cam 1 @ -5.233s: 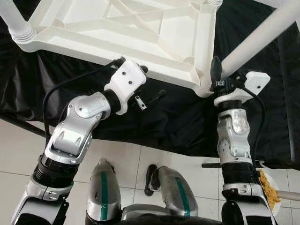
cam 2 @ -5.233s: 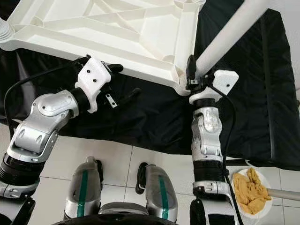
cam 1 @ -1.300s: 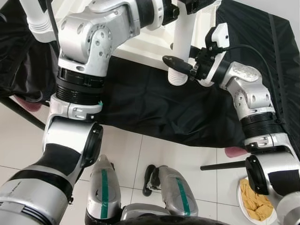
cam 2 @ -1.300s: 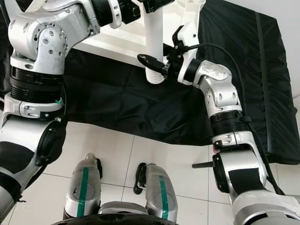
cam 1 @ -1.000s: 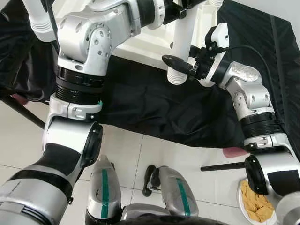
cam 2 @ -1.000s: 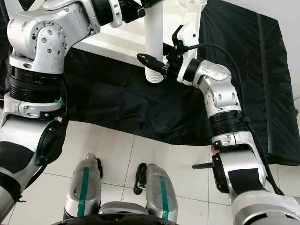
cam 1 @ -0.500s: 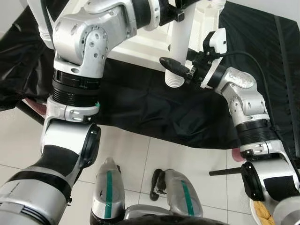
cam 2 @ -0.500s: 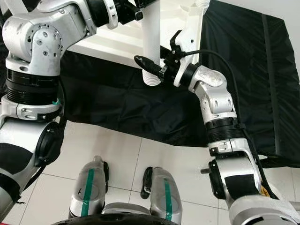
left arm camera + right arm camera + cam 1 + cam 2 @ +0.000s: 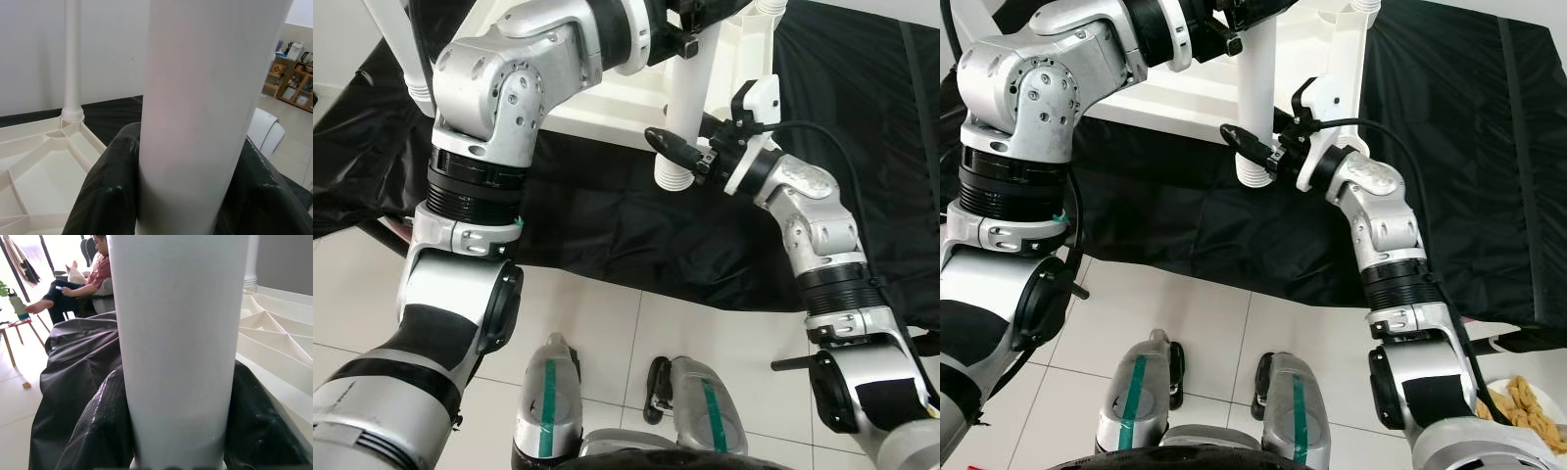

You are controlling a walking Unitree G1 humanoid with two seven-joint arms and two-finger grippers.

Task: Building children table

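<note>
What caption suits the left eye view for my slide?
Both grippers, left and right, clamp a white table leg over the upturned tabletop.

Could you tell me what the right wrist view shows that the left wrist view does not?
The right wrist view takes in a seated person with a small white dog in the background, beyond the black cloth.

The left wrist view takes in another white leg standing in a corner of the upturned white table top, plus wooden shelves far off.

Both look along black fingers closed around the same white table leg: the right gripper holds it near its ribbed end, the left gripper higher up.
</note>
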